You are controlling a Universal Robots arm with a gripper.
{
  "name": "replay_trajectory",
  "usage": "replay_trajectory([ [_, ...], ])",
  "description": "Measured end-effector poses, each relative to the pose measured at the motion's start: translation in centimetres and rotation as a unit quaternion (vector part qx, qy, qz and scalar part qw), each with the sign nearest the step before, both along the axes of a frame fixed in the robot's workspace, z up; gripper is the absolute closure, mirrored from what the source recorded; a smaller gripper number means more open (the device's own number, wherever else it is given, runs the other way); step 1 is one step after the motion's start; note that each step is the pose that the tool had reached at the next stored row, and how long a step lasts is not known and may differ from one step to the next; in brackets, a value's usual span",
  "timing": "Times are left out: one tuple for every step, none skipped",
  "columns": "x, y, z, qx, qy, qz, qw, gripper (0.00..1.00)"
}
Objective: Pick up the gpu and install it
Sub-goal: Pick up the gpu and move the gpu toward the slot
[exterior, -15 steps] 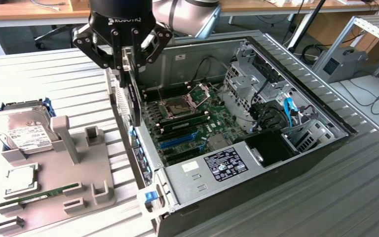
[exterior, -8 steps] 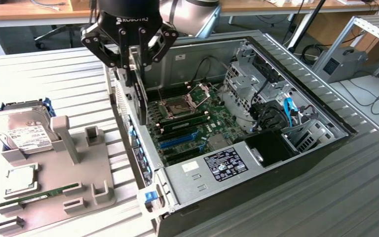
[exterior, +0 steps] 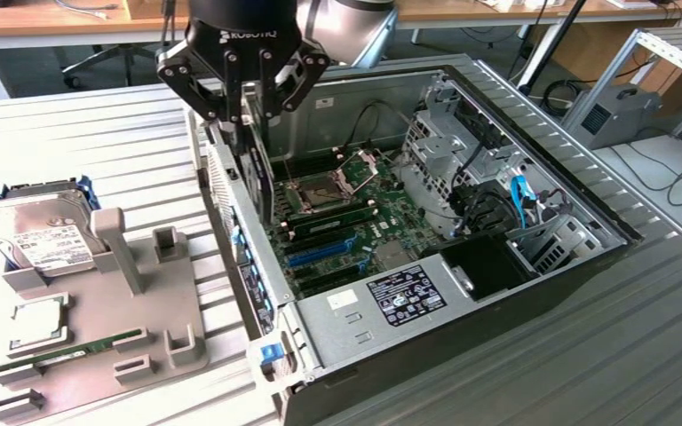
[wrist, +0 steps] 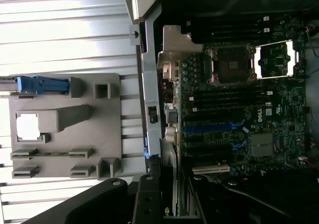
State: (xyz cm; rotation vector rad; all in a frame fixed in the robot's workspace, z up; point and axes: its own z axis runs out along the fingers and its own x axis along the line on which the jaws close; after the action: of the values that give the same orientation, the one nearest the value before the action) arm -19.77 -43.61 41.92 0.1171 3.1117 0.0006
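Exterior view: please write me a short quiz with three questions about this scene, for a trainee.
1. True or false: the computer case lies with its side open, so that the motherboard can be seen.
2. What does the claw hold over the case wall?
A. the gpu, seen edge-on
B. a memory stick
C. a processor
3. Fill in: in the exterior view, the hard drive stands on the grey tray, on the case's ___ side.

Key: 1 true; 2 A; 3 left.
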Motion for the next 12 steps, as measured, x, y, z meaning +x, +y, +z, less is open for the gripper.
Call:
replay_trajectory([
  [0.08, 0.00, 0.00, 0.0000, 0.0000, 0.000, 1.0000, 0.74],
  [0.16, 0.00, 0.00, 0.0000, 0.0000, 0.000, 1.0000, 0.74],
  [0.25, 0.00, 0.00, -0.0001, 0.0000, 0.000, 1.0000, 0.74],
  [0.33, 0.00, 0.00, -0.0001, 0.0000, 0.000, 1.0000, 0.74],
  [0.42, 0.00, 0.00, -0.0001, 0.0000, 0.000, 1.0000, 0.74],
  [0.50, 0.00, 0.00, -0.0001, 0.0000, 0.000, 1.0000, 0.74],
  [0.58, 0.00, 0.00, -0.0002, 0.0000, 0.000, 1.0000, 0.74],
  [0.67, 0.00, 0.00, -0.0002, 0.0000, 0.000, 1.0000, 0.74],
  [0.76, 0.00, 0.00, -0.0002, 0.0000, 0.000, 1.0000, 0.74],
  [0.84, 0.00, 0.00, -0.0002, 0.0000, 0.000, 1.0000, 0.74],
  [0.92, 0.00, 0.00, -0.0002, 0.0000, 0.000, 1.0000, 0.74],
  [1.01, 0.00, 0.00, -0.0002, 0.0000, 0.000, 1.0000, 0.74],
])
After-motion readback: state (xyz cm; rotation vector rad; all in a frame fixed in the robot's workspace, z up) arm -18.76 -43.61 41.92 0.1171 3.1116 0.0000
